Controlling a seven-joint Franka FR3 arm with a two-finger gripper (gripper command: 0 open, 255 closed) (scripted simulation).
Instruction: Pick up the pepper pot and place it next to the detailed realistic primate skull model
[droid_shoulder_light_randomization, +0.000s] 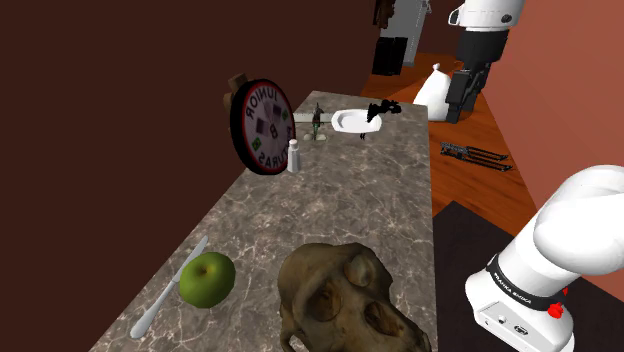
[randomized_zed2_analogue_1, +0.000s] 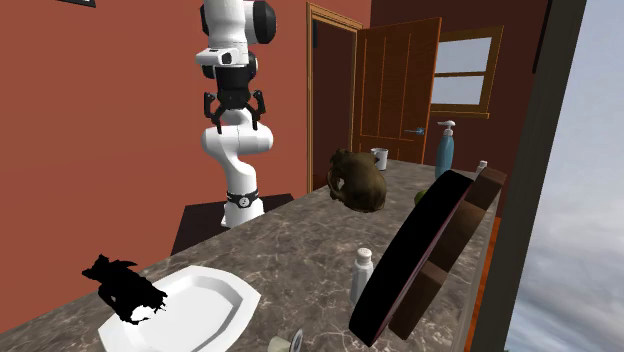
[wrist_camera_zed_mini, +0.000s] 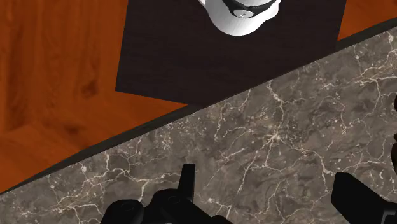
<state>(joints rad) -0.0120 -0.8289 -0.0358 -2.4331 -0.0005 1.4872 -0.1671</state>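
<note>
Way up over the bench (droid_shoulder_light_randomization: 330, 200), the hand (randomized_zed2_analogue_1: 236, 112) is held open and empty, so the approach looks barely started; the pepper pot (droid_shoulder_light_randomization: 293, 155) is stood by the round board (droid_shoulder_light_randomization: 262, 128), well apart from the skull (droid_shoulder_light_randomization: 340, 300); a long descent onto it is called for next.
</note>
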